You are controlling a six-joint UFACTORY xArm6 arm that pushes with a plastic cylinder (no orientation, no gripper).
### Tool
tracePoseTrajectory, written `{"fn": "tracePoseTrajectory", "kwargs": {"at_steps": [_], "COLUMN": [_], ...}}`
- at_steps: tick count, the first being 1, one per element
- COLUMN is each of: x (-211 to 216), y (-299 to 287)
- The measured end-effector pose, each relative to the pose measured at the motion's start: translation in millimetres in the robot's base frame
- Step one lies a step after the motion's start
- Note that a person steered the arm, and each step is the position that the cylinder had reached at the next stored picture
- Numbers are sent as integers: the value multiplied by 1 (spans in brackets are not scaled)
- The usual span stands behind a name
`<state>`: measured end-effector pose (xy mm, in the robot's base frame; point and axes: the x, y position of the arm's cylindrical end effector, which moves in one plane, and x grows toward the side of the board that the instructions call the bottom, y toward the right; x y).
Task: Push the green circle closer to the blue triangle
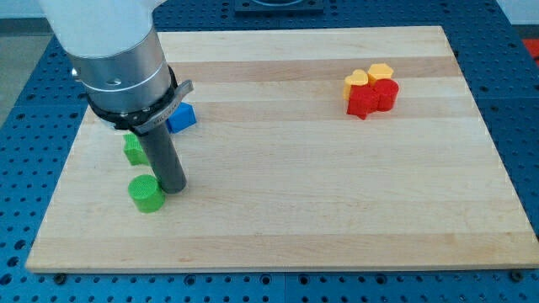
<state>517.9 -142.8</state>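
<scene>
Holding nothing, being a bare rod, my tip [174,190] touches the green circle [145,193] on its view-right side, and that circle sits well below the part-hidden blue triangle [182,117], so the push seems barely begun.

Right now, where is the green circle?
The green circle lies at the view's lower left, just left of my tip, below the other green block.

Obstacles, view's left: green circle [145,193] touching my tip [174,190], second green block [134,149] just above, blue block [181,117] partly behind the arm. Obstacles, upper right: clustered yellow blocks [370,77] and red blocks [371,98], touching. Open passage: board [295,202] centre and lower right.
</scene>
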Motion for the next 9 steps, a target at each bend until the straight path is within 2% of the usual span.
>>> {"fn": "tracePoseTrajectory", "kwargs": {"at_steps": [1, 2, 3, 4, 6, 8, 9], "x": [29, 78, 85, 73, 34, 89, 66], "y": [18, 30, 15, -3, -3, -39, -80]}}
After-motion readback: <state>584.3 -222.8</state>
